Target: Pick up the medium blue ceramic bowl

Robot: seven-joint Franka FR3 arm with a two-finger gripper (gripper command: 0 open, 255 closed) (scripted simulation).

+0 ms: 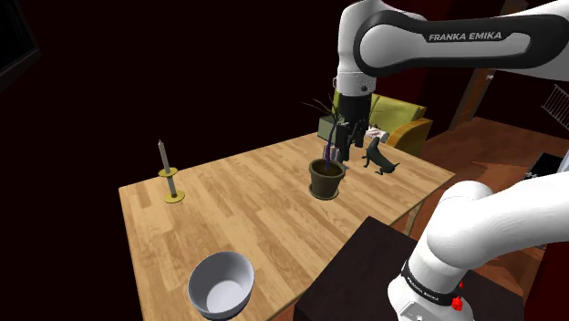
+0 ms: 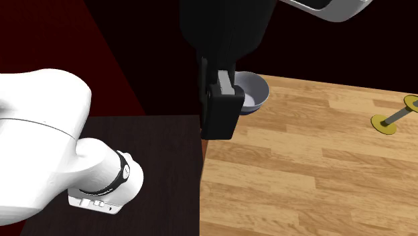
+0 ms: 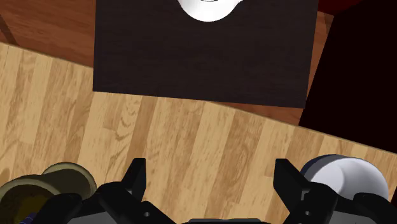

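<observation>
Pale blue-grey round bowl (image 1: 221, 284): upright on the light wooden table (image 1: 255, 214), near the edge by the stand. Untouched and outside the finger gap, just past one finger's outer side in the wrist view.
Black two-finger gripper (image 3: 210, 170): fingers wide apart, clasping nothing, bare tabletop between them; raised above the table.
Dark round plant pot (image 1: 325, 179): past the other finger's outer side, opposite the bowl.
Yellow candlestick with grey candle (image 1: 169, 173): upright, well apart from bowl and pot.
Dark brown box stand (image 3: 203, 57): against the table edge.
</observation>
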